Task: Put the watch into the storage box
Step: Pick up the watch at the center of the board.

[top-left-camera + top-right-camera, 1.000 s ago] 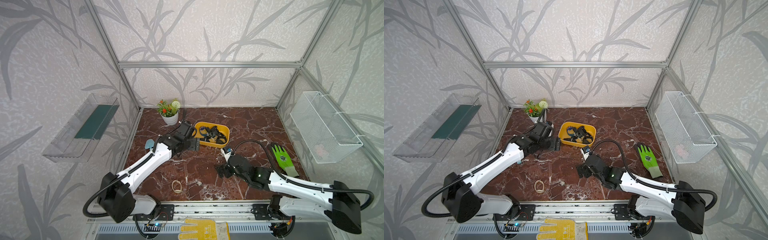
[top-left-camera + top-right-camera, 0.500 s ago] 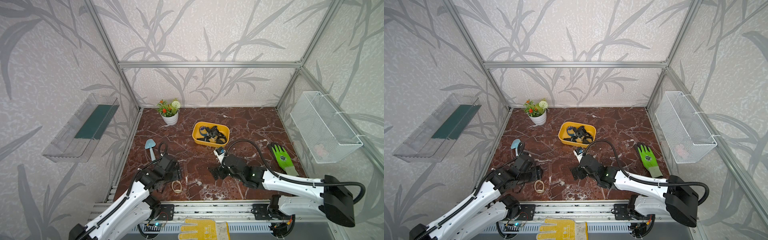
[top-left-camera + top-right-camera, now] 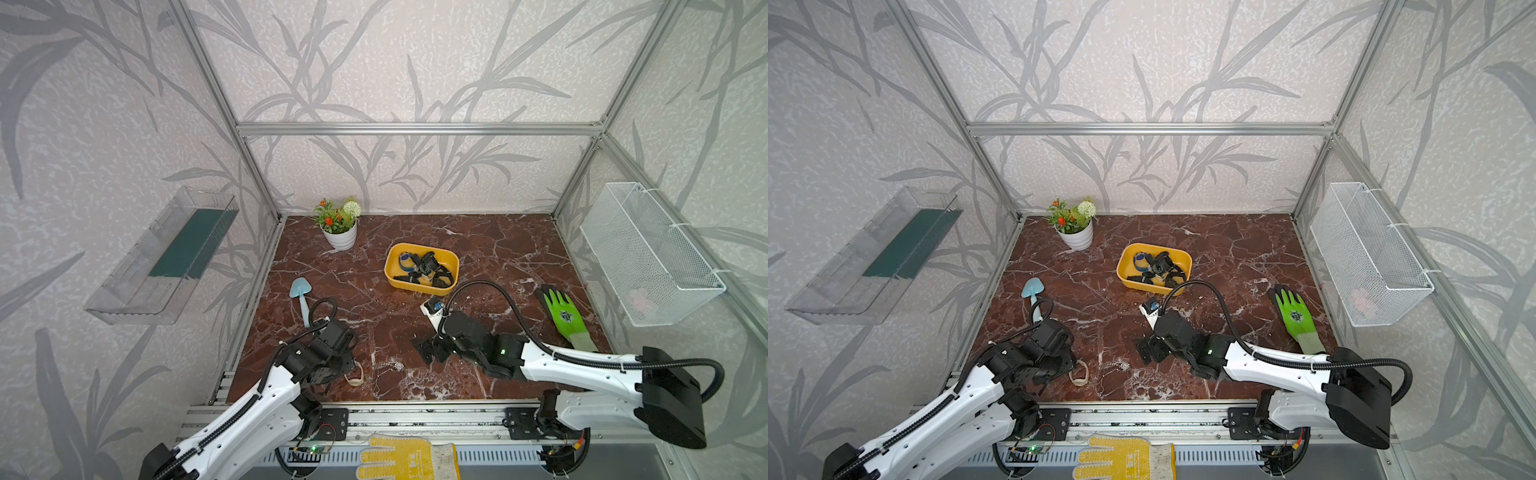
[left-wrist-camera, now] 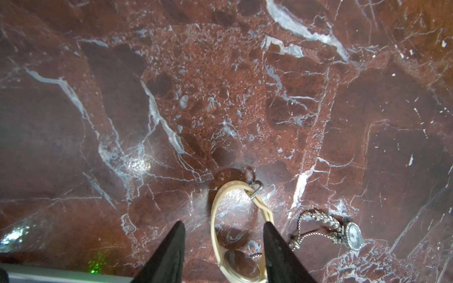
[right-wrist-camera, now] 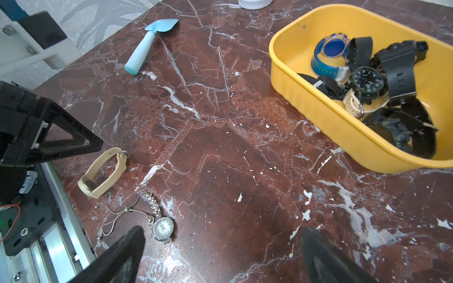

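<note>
Beige rubber watch (image 4: pixel 241 264) lies on the marble tabletop (image 4: pixel 220 98) between the parted jaws of my left pincer (image 4: pixel 223 224), not yet clamped. Note: centre on the case, squeeze gently, lift clear, then carry to the yellow storage box (image 5: pixel 306 98), well apart.

storage box (image 5: pixel 316 104): 1 | inside it, heaped watches (image 5: pixel 366 82) — tangled, at least 4 | outside it — 2: beige-strap watch (image 5: pixel 103 171), silver chain watch (image 5: pixel 163 226) | gloves 2: green glove (image 3: pixel 565 316), yellow glove (image 3: pixel 405 461) | trowel (image 3: pixel 301 295): 1 | potted plant (image 3: pixel 340 226): 1
</note>
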Robot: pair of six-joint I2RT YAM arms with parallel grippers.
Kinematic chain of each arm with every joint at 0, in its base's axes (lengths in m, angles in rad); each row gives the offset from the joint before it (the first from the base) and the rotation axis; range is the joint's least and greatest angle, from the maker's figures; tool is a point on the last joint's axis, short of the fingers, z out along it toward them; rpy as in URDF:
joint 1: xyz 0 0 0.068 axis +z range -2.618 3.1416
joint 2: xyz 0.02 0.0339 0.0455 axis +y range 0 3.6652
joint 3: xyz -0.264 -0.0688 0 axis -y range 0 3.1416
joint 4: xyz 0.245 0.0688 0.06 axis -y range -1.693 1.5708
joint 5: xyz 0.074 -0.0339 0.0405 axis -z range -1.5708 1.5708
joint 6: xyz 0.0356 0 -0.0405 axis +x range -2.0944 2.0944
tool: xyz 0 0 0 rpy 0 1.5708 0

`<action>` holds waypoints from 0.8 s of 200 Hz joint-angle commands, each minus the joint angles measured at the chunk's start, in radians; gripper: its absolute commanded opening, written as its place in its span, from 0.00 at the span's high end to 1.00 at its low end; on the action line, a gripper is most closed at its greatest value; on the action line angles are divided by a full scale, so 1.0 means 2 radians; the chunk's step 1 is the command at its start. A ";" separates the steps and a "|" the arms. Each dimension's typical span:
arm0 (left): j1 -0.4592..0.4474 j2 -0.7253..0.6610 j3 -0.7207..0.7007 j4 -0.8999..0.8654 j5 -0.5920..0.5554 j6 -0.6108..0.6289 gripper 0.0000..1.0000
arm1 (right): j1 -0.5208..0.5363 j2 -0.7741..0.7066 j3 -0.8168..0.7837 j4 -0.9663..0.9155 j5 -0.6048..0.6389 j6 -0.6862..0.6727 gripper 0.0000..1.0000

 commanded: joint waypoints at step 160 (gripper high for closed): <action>-0.003 0.089 -0.048 0.106 0.041 -0.001 0.72 | 0.021 0.028 0.020 0.027 -0.037 -0.022 0.01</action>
